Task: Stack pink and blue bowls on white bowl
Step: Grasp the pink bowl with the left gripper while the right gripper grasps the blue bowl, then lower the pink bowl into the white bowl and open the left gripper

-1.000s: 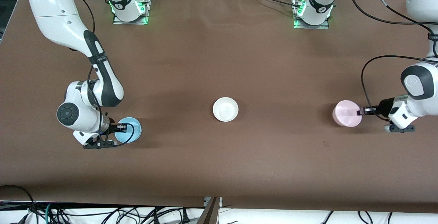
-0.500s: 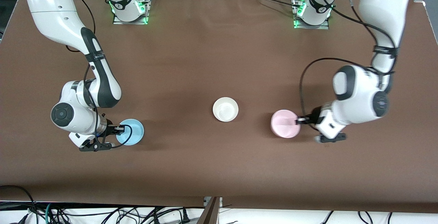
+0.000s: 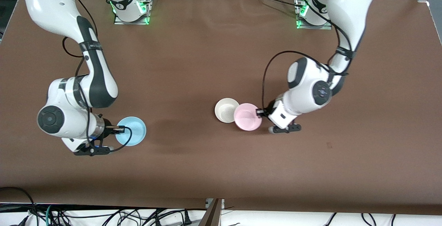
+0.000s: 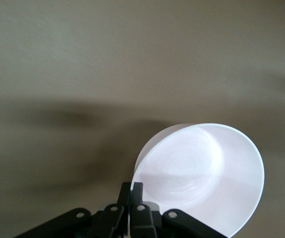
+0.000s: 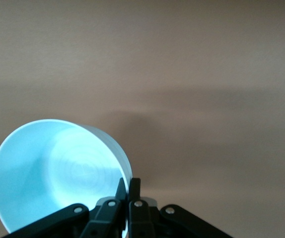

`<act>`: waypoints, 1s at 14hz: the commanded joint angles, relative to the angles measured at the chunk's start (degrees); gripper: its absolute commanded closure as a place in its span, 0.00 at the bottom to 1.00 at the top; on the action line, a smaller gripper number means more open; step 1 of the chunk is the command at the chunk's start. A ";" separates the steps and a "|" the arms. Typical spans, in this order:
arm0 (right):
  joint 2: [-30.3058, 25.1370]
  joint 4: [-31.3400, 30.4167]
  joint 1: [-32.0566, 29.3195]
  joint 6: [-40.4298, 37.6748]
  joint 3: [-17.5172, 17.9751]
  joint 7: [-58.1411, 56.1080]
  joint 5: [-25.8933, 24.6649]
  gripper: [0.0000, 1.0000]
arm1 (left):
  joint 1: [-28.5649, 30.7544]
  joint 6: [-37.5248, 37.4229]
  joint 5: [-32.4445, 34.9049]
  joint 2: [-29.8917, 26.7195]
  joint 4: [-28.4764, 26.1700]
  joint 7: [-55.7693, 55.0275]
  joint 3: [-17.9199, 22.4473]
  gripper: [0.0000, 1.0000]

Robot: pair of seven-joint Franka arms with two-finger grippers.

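Note:
The white bowl point(image 3: 225, 109) stands upright near the middle of the table. My left gripper point(image 3: 258, 113) is shut on the rim of the pink bowl point(image 3: 247, 117) and holds it just beside the white bowl, with the pink rim overlapping the white one. In the left wrist view the pink bowl point(image 4: 202, 176) looks pale and hangs tilted from the gripper point(image 4: 131, 188). My right gripper point(image 3: 119, 128) is shut on the rim of the blue bowl point(image 3: 132, 130), held well up over the right arm's end of the table. The right wrist view shows the blue bowl point(image 5: 53, 173) tilted in the gripper point(image 5: 128, 184).
Brown cloth covers the table point(image 3: 207, 60). The arm bases with green lights point(image 3: 130, 10) point(image 3: 312, 15) stand along the edge farthest from the front camera. Cables point(image 3: 103, 215) lie below the nearest edge.
My left arm has carried the pink bowl from its end of the table over to the white bowl. My right gripper has shut on the blue bowl and lifted it off the table.

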 commanded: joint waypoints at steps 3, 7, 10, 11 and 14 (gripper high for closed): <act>0.19 2.28 6.43 -3.17 -0.06 14.60 0.17 1.00 | -4.17 1.04 2.52 4.20 4.58 -6.45 0.50 1.00; 0.28 2.28 8.20 -2.90 -0.15 19.28 0.17 1.00 | -5.22 0.96 4.47 4.90 4.49 -8.75 0.41 1.00; 0.28 2.28 8.90 -2.90 -0.15 20.78 0.17 1.00 | -6.19 0.96 4.56 5.25 4.49 -9.97 0.41 1.00; 0.28 2.28 8.90 -2.82 -0.15 20.86 0.17 1.00 | -6.45 0.96 4.64 5.25 4.49 -10.50 0.49 1.00; 0.28 2.28 8.90 -2.90 -0.15 20.78 0.17 1.00 | -7.24 0.61 4.56 5.17 4.23 -10.95 0.49 1.00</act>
